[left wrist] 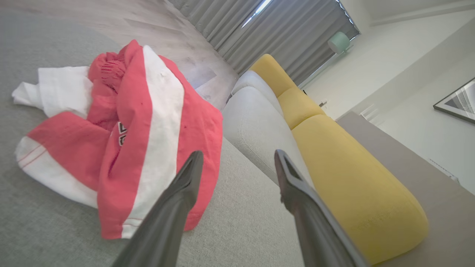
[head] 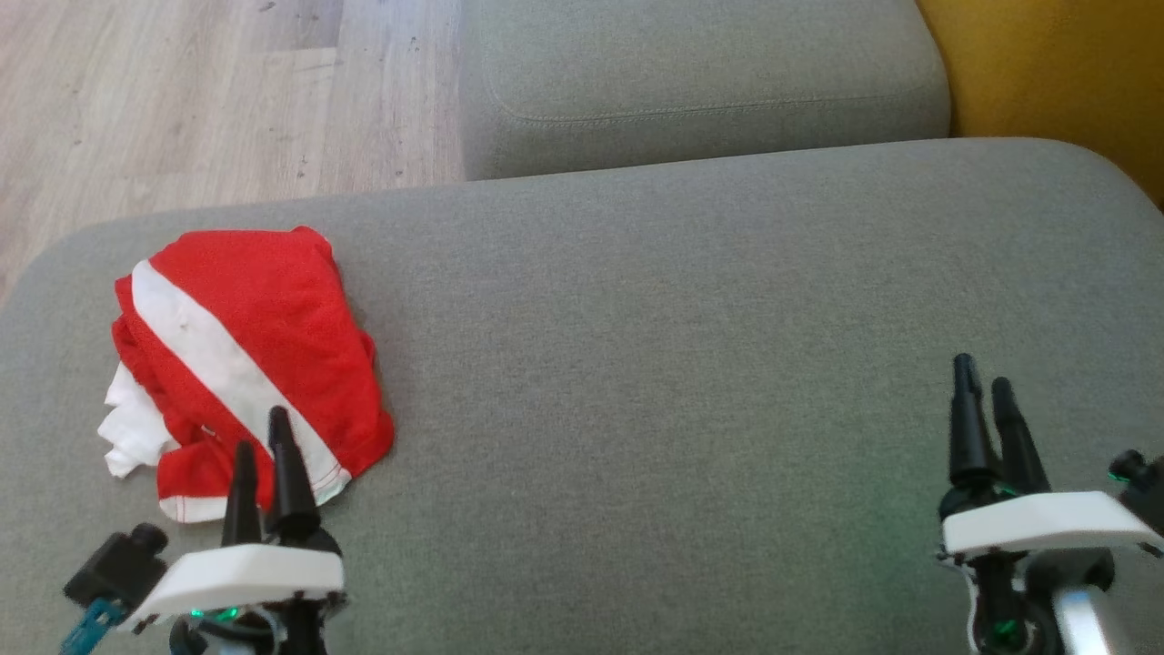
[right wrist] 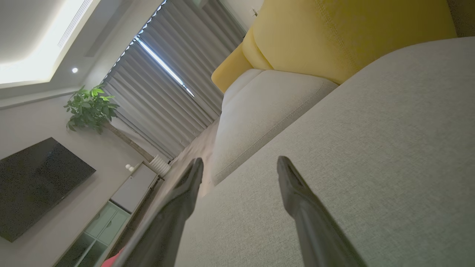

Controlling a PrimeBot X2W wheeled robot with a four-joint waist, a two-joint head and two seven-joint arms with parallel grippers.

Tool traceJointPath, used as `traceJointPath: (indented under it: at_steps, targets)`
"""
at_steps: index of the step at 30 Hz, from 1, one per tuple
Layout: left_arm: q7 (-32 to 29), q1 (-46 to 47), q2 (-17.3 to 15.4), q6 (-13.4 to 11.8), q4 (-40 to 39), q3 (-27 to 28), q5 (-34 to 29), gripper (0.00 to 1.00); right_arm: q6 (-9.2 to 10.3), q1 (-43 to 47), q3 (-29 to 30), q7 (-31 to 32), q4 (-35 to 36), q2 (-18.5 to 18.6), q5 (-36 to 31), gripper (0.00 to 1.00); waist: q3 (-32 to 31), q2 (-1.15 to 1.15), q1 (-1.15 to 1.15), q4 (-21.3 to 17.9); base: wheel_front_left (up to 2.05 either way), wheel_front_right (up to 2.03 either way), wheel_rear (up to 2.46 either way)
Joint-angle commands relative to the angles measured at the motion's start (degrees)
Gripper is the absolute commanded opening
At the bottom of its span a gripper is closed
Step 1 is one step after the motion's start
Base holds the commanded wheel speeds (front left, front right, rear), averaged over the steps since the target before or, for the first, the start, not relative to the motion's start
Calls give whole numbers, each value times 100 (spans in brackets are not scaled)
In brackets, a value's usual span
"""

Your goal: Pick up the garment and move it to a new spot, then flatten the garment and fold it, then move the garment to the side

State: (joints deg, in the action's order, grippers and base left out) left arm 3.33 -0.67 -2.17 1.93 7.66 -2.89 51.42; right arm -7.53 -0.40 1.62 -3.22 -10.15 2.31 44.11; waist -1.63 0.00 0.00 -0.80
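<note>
Red-and-white crumpled mesh garment [head: 245,364], not yet picked up, just ahead of the left gripper [head: 261,430].

The heap is found on the grey fabric sofa cushion [head: 682,364], just beyond and slightly left of the left gripper's fingertips. Its white stripe and longer side are slanted away from them. Both grippers are held parted and empty. The right gripper [head: 982,371] is placed well apart across the cushion, so the left arm is judged the nearer for the pick.
</note>
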Motion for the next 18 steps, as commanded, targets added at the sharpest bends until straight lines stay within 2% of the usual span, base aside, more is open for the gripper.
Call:
traceJointPath:
  at_steps: [1, 8, 18]
  targets:
    - [85, 124, -45, -28, -262, 6, -249, 100, 2, -185, -141, -89, 219, 37, -262, 100, 0, 0, 0, -5, 0, 0, 0]
    - [202, 161, -129, -75, -262, -276, -1036, 100, 2, -200, -237, -207, 234, 39, -869, 100, 11, 0, 0, -21, 0, 0, 0]
    - [370, 265, -415, -301, -256, -820, -1934, 100, 3, -186, -411, -376, 91, 42, -1711, 100, 4, 0, 0, -76, 0, 0, 0]
